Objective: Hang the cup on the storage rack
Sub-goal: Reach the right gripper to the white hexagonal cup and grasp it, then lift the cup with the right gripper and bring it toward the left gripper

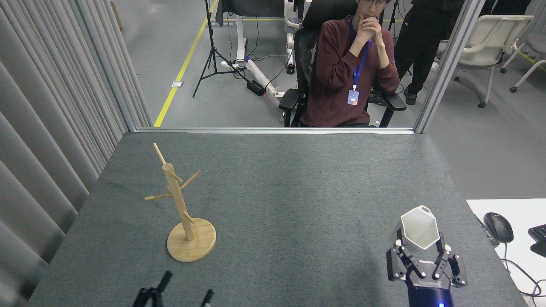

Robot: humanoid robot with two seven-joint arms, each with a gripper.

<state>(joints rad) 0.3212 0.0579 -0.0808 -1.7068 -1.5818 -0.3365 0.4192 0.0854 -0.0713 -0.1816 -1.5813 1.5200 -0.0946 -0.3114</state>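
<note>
Gripping the white faceted cup (419, 228), right jaws closed; left jaws open.

One cup (419, 227), one storage rack (183, 213) with five pegs showing, two grippers (420, 245) (183, 288), one table (298, 192), one seated person (347, 72), one mouse (498, 227).

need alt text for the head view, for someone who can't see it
The right gripper holds a white faceted cup at the near right of a grey table. A wooden mug tree stands empty at the left; the open left gripper peeks in below it. A seated person watches.
</note>
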